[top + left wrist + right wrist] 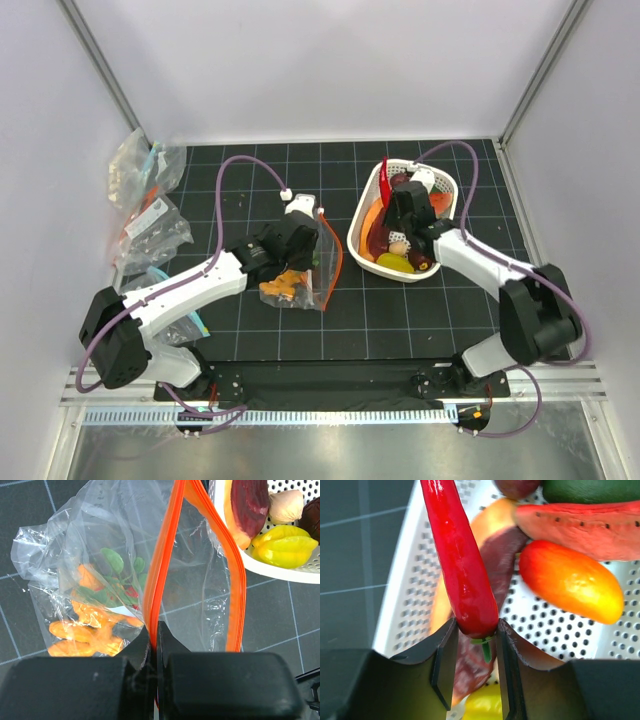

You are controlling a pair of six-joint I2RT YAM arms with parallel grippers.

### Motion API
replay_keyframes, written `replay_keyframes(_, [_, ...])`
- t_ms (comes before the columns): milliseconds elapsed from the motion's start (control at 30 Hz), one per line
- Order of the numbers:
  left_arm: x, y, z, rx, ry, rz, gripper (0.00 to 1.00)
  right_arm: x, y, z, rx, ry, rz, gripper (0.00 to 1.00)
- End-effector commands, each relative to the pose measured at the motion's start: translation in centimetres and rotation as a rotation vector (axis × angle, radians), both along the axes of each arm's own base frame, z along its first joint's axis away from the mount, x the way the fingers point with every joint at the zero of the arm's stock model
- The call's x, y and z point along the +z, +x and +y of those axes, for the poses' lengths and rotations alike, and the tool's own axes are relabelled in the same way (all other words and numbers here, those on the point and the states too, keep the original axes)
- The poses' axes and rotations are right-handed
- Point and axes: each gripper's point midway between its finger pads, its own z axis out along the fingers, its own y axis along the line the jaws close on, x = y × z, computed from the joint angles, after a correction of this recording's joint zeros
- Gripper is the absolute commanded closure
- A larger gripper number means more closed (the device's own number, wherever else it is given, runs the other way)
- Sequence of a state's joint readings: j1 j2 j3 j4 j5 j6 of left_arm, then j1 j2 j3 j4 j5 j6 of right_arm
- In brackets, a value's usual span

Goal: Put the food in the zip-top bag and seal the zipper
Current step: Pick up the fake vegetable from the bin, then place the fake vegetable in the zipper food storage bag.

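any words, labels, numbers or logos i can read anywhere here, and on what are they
No text can be read in any view.
On the spare bags at the far left: teal and orange marks, too small to read.
On the zip-top bag, zipper, basket and chili: no print visible.

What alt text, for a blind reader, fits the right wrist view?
The right claw grips a red chili by its stem end, over a white basket that also holds an orange-yellow piece and a watermelon slice.
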State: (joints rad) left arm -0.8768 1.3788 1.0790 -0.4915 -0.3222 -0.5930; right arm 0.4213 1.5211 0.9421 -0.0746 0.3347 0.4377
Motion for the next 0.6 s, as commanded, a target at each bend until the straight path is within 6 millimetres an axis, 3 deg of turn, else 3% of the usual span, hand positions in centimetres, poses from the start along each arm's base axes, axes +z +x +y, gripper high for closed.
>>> replay_keyframes(0, [2.5,0.7,-0.4,0.003,-0.036,-0.058,1.0,4.0,-1.0,2.1,0.093,0.146,-0.099,0.72])
replay_keyframes(67, [2.5,0.6,-0.4,0.001,-0.038,-0.056,1.0,5.9,-1.3,3.2,0.157,0.205,-0.16,0.72])
replay_keyframes(100, [2.6,0.6,-0.4,0.003,-0.039,-0.058,1.0,6.5,-2.8,4.9,0.258,0.258,-0.177,0.72])
replay_keyframes(267, [2.6,0.8,-0.3,0.008,-0.04,-0.065,1.0,9.7,-5.4,10.4,0.57,0.319,-0.283,0.73])
replay_keyframes(567, [1.1,3.3,3.4,0.154,-0.094,-0.008,1.0,9.8,-9.6,15.7,0.833,0.331,-0.24,0.74])
